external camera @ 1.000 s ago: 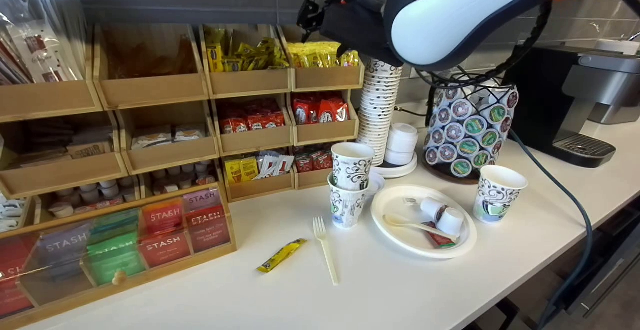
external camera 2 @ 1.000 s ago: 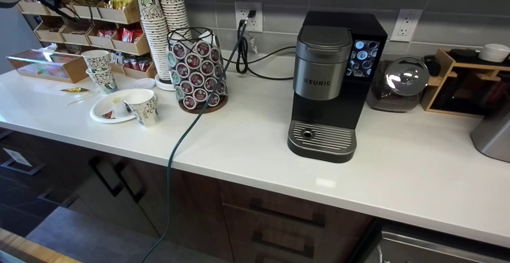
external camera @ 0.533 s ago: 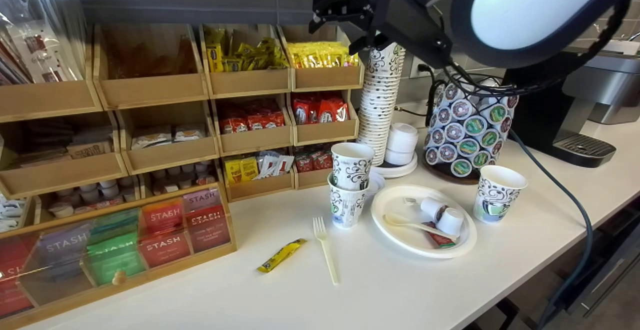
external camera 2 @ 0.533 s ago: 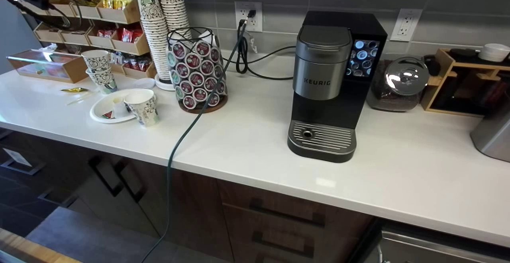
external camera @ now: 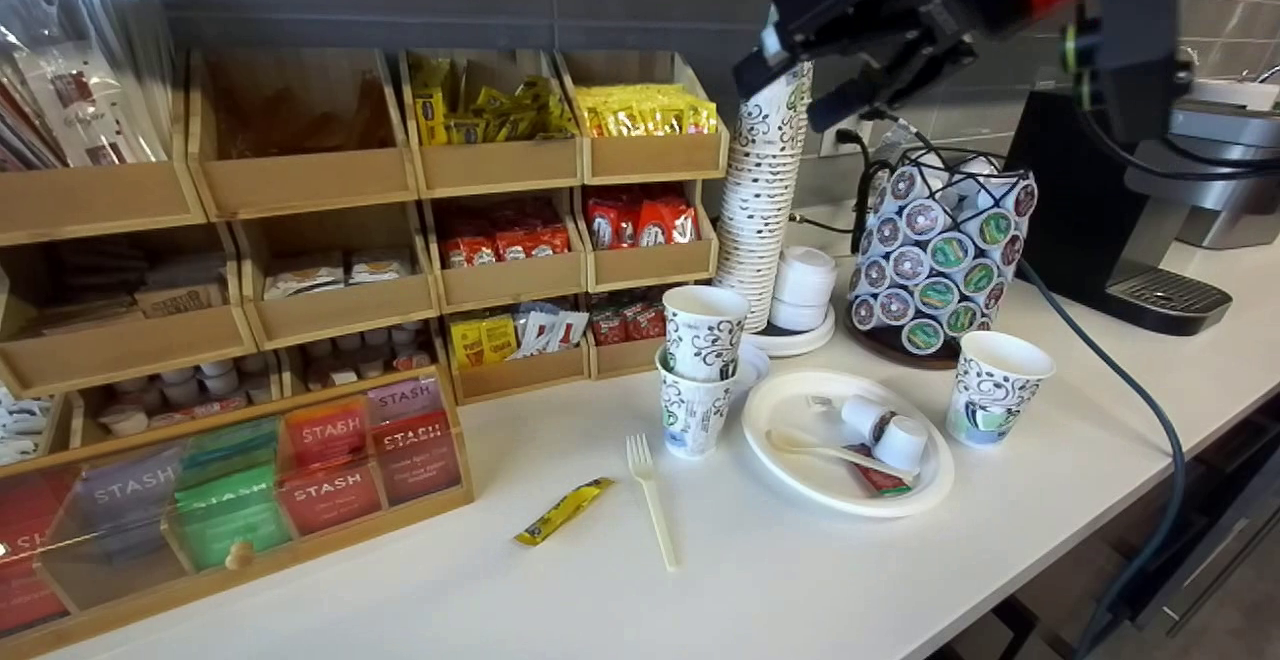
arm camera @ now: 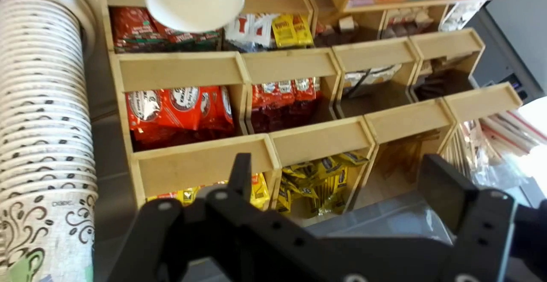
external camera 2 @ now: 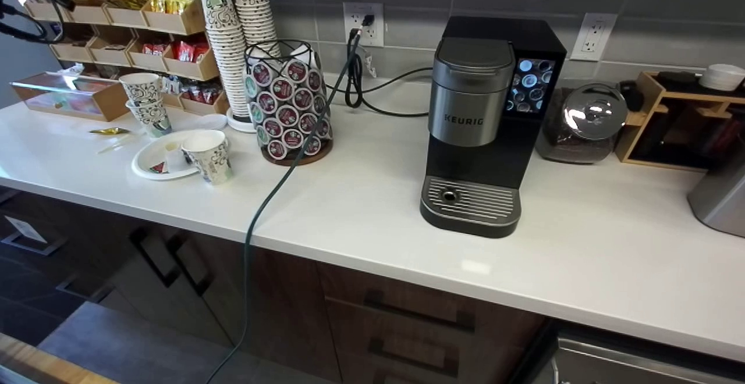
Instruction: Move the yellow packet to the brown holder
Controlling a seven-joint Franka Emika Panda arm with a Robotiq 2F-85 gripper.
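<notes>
The brown holder (external camera: 505,162) is the light-wood tiered rack of slanted bins along the wall; it fills the middle of the wrist view (arm camera: 322,142). Bright yellow packets (external camera: 640,112) fill its top right bin. No small plain-yellow sachet shows on its own; I cannot tell whether it lies among those packets. A longer slim yellow packet (external camera: 563,511) with dark print lies on the counter beside a pale fork. My gripper (external camera: 793,90) is open and empty, in front of the cup stack, right of the top bins. Its fingers stand wide apart in the wrist view (arm camera: 342,179).
A tall stack of patterned cups (external camera: 757,210) stands beside the rack. Two nested cups (external camera: 697,370), a white plate (external camera: 760,460) with pods and a spoon, a single cup (external camera: 998,387), a wire pod holder (external camera: 935,260) and a coffee machine (external camera: 1110,210) stand on the counter.
My gripper has moved away from the top right bins toward the cup stack and turned, with its fingers open. The packet on the counter and the other things have not moved.
</notes>
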